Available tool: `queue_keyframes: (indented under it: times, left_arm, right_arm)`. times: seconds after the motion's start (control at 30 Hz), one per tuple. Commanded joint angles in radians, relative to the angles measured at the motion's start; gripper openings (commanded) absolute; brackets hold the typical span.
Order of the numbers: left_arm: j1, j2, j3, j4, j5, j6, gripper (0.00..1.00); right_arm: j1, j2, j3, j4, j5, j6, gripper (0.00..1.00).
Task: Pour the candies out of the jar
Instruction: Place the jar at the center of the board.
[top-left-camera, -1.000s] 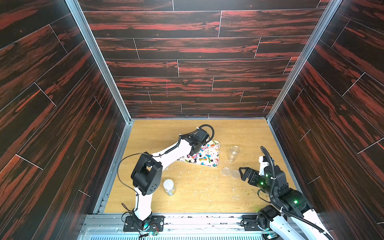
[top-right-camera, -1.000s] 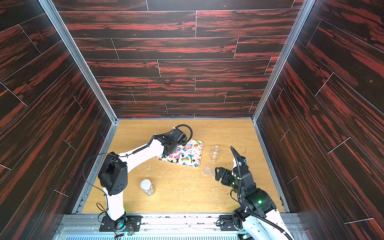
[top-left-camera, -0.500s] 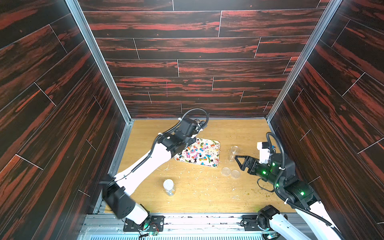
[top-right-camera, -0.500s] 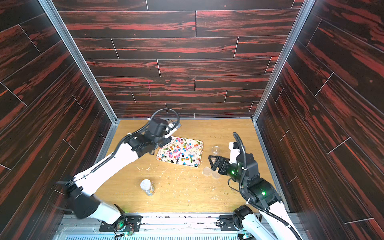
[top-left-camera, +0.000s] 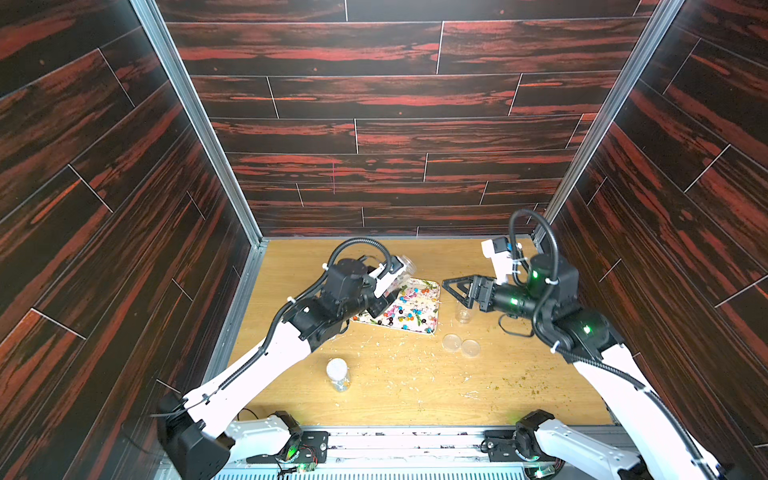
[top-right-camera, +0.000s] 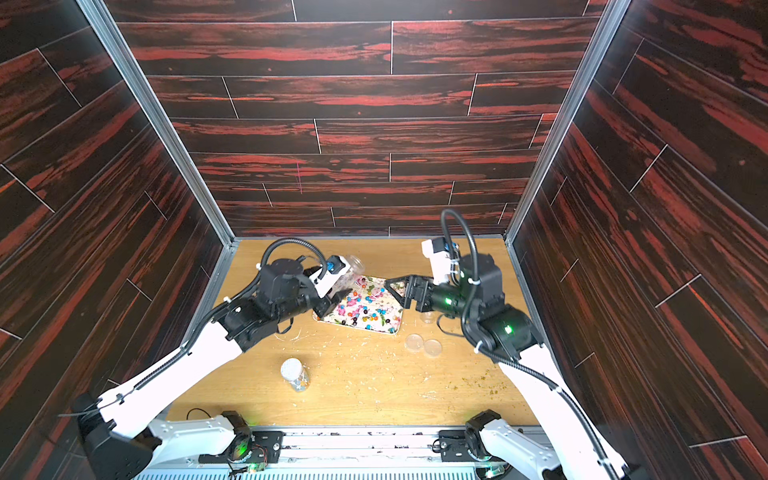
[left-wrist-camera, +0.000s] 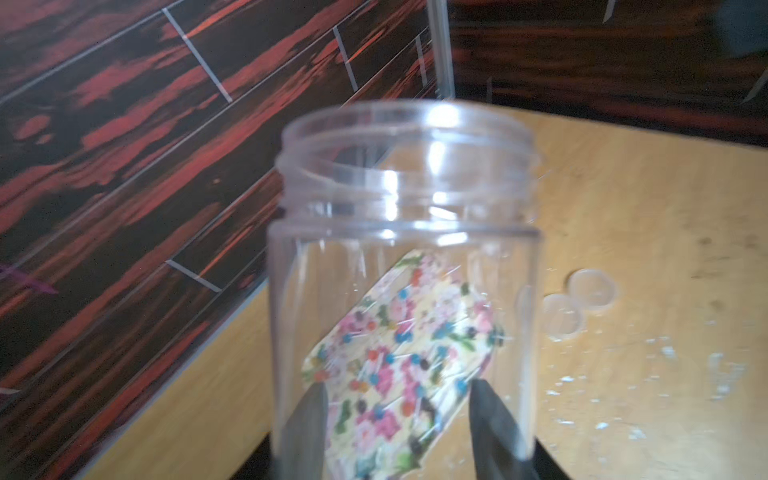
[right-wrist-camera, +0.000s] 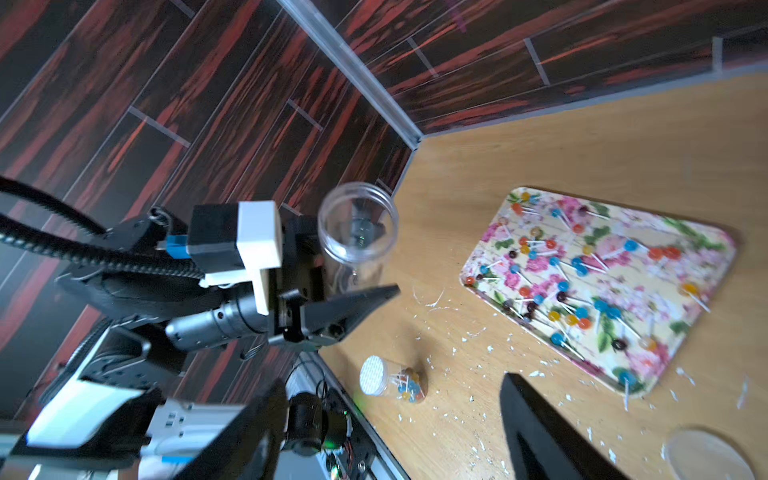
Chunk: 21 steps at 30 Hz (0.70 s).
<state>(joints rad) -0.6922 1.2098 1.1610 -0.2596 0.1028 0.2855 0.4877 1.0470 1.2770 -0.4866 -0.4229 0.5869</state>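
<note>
1. The left gripper (left-wrist-camera: 397, 386) is clamped on an empty clear jar (left-wrist-camera: 405, 232), held in the air at the edge of the floral tray (right-wrist-camera: 702, 237).
2. The candies (right-wrist-camera: 577, 266) lie scattered across the tray.
3. The right gripper (top-left-camera: 453, 289) hovers at the tray's opposite side, jaws apart and holding nothing.
4. A lidded jar (top-left-camera: 337, 374) sits on the table (top-left-camera: 415, 386), apart from the tray.
</note>
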Motion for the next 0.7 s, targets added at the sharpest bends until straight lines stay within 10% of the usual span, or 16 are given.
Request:
queue_keyframes:
  times: [0.0, 0.67]
  left_arm:
    - [0.000, -0.064, -0.029, 0.105, 0.169, -0.058, 0.53]
    - [0.000, -0.105, -0.097, 0.104, 0.363, -0.039, 0.53]
  right_arm:
    - [-0.011, 0.061, 0.073, -0.038, -0.143, -0.059, 0.76]
    - [-0.062, 0.215, 0.177, -0.092, -0.401, -0.100, 0.54]
